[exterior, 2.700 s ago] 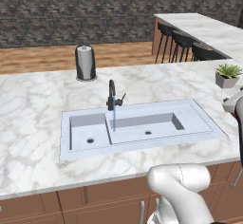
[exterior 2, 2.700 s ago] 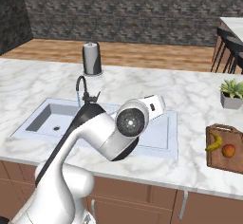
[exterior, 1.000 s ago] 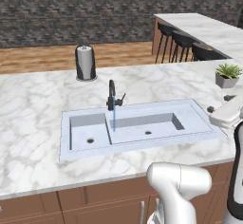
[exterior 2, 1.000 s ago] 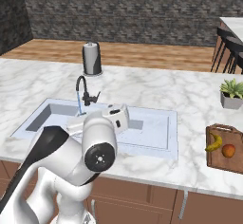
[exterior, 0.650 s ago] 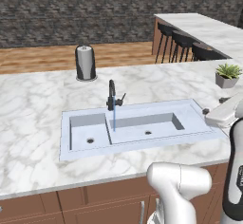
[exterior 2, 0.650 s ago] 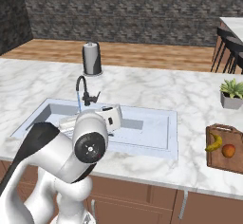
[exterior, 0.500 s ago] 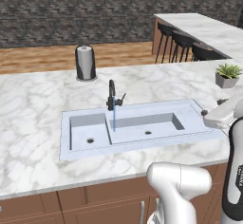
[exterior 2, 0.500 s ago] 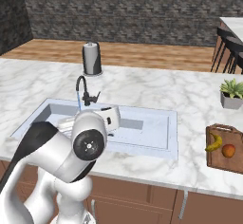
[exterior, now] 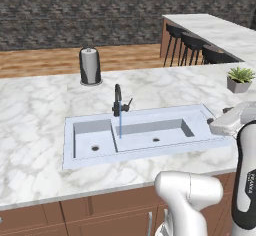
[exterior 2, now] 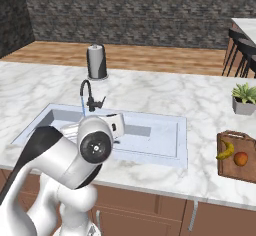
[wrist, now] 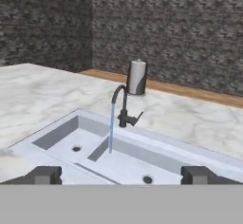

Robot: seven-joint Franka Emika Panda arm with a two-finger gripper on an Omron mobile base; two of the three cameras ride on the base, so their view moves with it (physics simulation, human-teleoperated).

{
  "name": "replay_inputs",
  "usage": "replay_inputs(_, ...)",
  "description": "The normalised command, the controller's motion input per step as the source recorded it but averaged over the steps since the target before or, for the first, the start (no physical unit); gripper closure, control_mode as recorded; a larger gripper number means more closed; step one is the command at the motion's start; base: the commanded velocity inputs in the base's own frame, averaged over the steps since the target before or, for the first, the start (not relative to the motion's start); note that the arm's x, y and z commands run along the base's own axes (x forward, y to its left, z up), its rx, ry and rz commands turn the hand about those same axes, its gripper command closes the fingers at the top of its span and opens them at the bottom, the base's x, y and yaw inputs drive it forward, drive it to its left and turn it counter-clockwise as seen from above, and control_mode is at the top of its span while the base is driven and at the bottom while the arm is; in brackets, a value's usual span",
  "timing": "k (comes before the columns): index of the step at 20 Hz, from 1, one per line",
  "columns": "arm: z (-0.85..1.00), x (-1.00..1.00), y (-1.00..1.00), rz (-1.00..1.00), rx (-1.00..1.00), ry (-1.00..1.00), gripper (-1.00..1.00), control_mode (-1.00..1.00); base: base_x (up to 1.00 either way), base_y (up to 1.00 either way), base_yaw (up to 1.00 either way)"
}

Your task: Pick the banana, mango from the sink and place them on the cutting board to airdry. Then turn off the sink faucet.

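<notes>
The banana (exterior 2: pixel 226 151) and the mango (exterior 2: pixel 241 158) lie side by side on the cutting board (exterior 2: pixel 235 172) at the counter's right end. The sink (exterior: pixel 170 139) holds no fruit. Water runs in a thin blue stream (wrist: pixel 111 129) from the sink faucet (wrist: pixel 124 109) (exterior: pixel 118 100) (exterior 2: pixel 89 96). My gripper (wrist: pixel 121 174) is open and empty. It hangs over the sink's near right side and looks across the basin at the faucet. My white hand (exterior: pixel 231 121) sits above the sink's right end.
A dark paper-towel holder (exterior: pixel 90 66) (exterior 2: pixel 97 61) stands on the marble behind the faucet. A grey potted plant (exterior 2: pixel 244 99) (exterior: pixel 239 79) sits behind the cutting board. Bar stools (exterior: pixel 192 42) line the far counter. My elbow (exterior 2: pixel 95 147) bulks in front of the sink.
The arm has swung left, away from the cutting board and toward the sink. The hand now sits a little nearer the basin. The jaws stayed open.
</notes>
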Motion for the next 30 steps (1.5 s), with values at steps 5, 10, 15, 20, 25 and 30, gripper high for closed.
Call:
replay_inputs(5, -0.37, 0.10, 0.43, -0.11, 0.16, -0.40, -1.00, -1.00, 0.00, 0.00, 0.00)
replay_inputs(10, -0.51, 0.50, 0.62, -0.17, 0.15, -0.28, -1.00, -1.00, 0.00, 0.00, 0.00)
replay_inputs(15, -0.45, 0.61, 0.80, -0.17, 0.08, -0.17, -1.00, -1.00, 0.00, 0.00, 0.00)
replay_inputs(20, -0.28, 0.35, 0.62, -0.13, 0.05, -0.14, -1.00, -1.00, 0.00, 0.00, 0.00)
replay_inputs(25, -0.22, 0.16, 0.46, -0.08, 0.00, -0.02, -1.00, -1.00, 0.00, 0.00, 0.00)
replay_inputs(30, -0.52, 0.19, 0.26, -0.04, 0.00, 0.00, -1.00, -1.00, 0.00, 0.00, 0.00)
